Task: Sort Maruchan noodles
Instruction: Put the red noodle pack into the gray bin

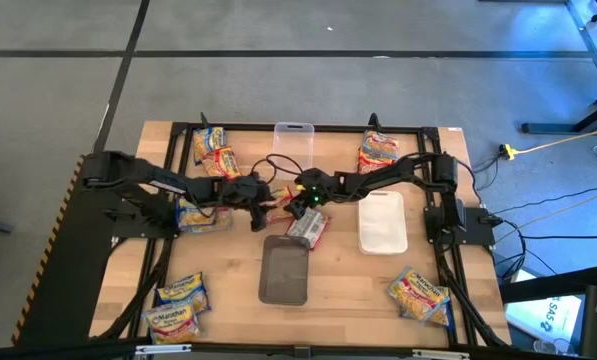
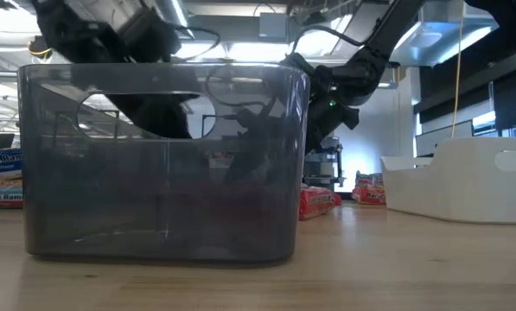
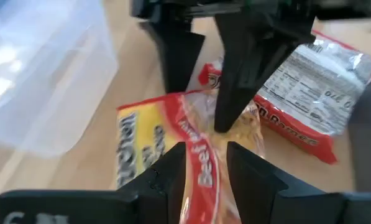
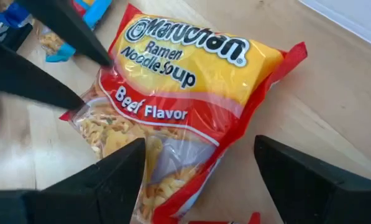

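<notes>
A red and yellow Maruchan beef packet (image 4: 179, 81) lies between the two grippers on the table's middle (image 1: 280, 198). My left gripper (image 3: 205, 152) is part open above it, not holding it. My right gripper (image 4: 201, 146) is open, with a finger on either side of the packet's clear noodle end; I see no touch. A second red packet (image 3: 309, 99) lies label-side down on the table (image 1: 308, 228), just beyond the grey container (image 1: 285, 270). More packets lie in small groups near the table's corners (image 1: 213, 150) (image 1: 378, 150) (image 1: 178, 305) (image 1: 418, 295). My left gripper has its two fingers over the beef packet near the red "Beef Flavor" band (image 4: 89, 112). It comes in at a downward slant from the table's left. The packet lies on the table beneath the fingers, reaching toward the right gripper.
A clear container (image 1: 293, 140) stands at the far middle. A white container (image 1: 383, 222) is to the right and the grey one near the front, where it fills the low view (image 2: 162, 164). Another packet lies under the left arm (image 1: 193, 215). Bare wood shows at the near edge.
</notes>
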Available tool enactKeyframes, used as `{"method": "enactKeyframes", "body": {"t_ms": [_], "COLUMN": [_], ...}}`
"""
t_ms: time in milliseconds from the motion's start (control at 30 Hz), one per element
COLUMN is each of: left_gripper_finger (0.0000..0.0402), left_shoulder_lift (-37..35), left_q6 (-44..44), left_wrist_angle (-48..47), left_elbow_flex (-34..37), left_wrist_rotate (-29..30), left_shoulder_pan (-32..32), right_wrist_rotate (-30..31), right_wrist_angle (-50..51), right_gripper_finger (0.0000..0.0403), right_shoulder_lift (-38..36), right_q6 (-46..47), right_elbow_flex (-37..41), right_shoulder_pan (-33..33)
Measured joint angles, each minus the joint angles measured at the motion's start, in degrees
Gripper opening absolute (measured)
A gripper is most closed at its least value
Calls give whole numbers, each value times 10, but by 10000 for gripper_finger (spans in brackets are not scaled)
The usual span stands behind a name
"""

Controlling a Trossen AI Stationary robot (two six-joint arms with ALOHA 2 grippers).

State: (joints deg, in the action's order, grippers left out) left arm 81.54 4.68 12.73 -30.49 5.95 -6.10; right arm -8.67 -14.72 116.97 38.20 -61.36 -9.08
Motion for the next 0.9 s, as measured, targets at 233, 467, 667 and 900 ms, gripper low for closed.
{"method": "enactKeyframes", "body": {"t_ms": [233, 467, 667, 900], "left_gripper_finger": [110, 110, 110, 110], "left_shoulder_lift": [-96, -61, 3, 40], "left_q6": [170, 207, 168, 127], "left_wrist_angle": [-233, -177, -48, 2], "left_elbow_flex": [-8, 39, 42, 42], "left_wrist_rotate": [-36, 3, -1, -8], "left_shoulder_pan": [2, 9, 9, 9], "right_wrist_rotate": [-2, -2, -10, -61], "right_wrist_angle": [-7, -34, -47, -93], "right_gripper_finger": [303, 303, 303, 303], "right_shoulder_lift": [1, 4, 4, 4], "right_q6": [-9, 1, 6, 3], "right_elbow_flex": [0, 2, 2, 2], "right_shoulder_pan": [0, 1, 1, 2]}}
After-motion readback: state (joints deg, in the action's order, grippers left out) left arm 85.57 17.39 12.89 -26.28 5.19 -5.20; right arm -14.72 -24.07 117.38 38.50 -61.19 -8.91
